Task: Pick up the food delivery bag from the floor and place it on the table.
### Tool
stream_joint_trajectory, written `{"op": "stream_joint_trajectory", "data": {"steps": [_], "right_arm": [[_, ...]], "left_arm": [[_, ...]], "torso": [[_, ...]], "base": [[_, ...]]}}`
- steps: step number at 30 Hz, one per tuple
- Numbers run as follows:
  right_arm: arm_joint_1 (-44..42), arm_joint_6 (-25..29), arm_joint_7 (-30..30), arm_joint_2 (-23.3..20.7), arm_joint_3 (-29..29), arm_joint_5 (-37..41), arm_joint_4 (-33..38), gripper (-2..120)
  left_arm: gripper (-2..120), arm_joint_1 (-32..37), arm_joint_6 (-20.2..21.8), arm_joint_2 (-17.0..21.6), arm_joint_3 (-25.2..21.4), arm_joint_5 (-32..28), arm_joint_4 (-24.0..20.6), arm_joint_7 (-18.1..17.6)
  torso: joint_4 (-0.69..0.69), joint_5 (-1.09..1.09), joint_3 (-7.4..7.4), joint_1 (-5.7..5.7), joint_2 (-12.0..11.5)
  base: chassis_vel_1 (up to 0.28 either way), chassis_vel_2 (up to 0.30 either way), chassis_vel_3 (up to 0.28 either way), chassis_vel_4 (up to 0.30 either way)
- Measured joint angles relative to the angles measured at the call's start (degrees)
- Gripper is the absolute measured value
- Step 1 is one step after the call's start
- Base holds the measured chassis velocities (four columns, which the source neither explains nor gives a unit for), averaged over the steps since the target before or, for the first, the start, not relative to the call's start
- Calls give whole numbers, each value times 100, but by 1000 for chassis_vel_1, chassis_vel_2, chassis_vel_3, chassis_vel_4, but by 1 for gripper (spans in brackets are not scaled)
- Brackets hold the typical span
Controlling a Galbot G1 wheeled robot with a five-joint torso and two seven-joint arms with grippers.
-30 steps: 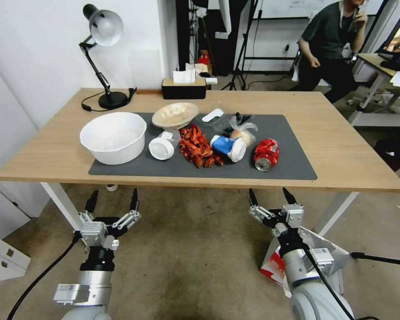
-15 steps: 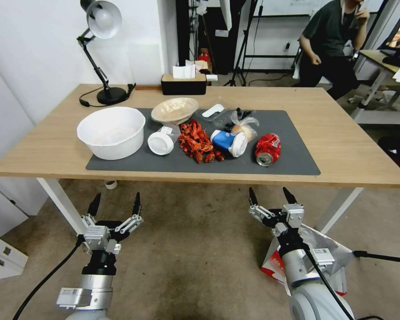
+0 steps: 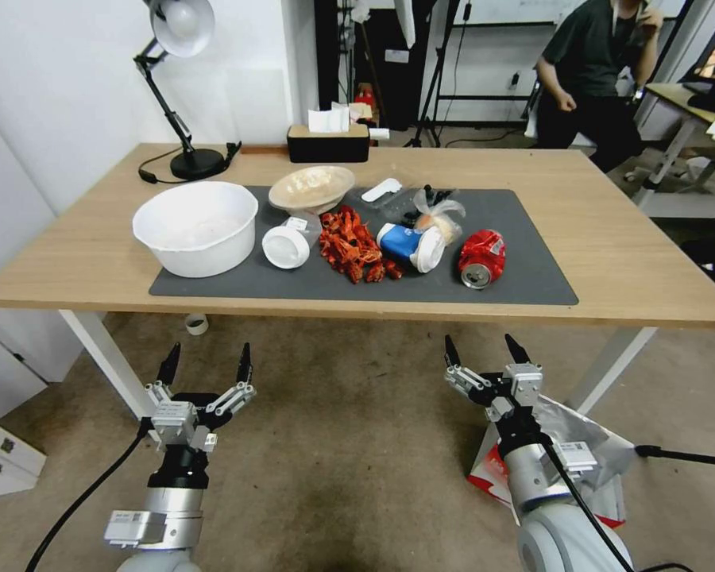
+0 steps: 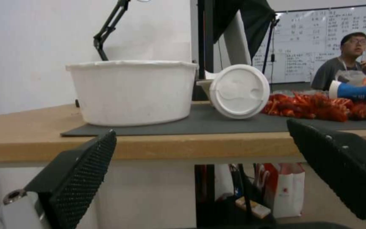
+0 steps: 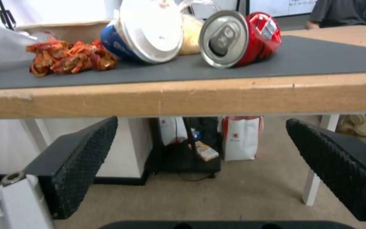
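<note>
Lower right of the head view, the food delivery bag point(image 3: 496, 474) shows red and white with silver foil. The table point(image 3: 628, 262) is light wood, its mat point(image 3: 524, 274) dark grey. The floor point(image 3: 357, 461) is blotchy brown-grey. The crushed can point(image 3: 481, 258) is red.

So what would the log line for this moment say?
left pincer: open, idle | right pincer: open, empty | red-and-white paper delivery bag: on brown-grey floor beside right arm | light-wood table: bag absent

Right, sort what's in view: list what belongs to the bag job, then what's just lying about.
Job:
food delivery bag, on the floor by the right arm
table
left gripper, right gripper, both open, empty

Lying about:
white bowl
crushed red can
crayfish shells
blue cup
desk lamp
tissue box
</note>
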Motion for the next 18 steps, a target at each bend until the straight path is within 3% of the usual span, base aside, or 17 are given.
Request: {"op": "stream_joint_trajectory", "data": {"steps": [18], "right_arm": [[-10, -40, 4, -13, -7, -5, 12, 100]], "left_arm": [[100, 24, 5, 7, -17, 67, -12, 23]], "torso": [[0, 0, -265, -191, -458]], "base": [[0, 0, 0, 0]]}}
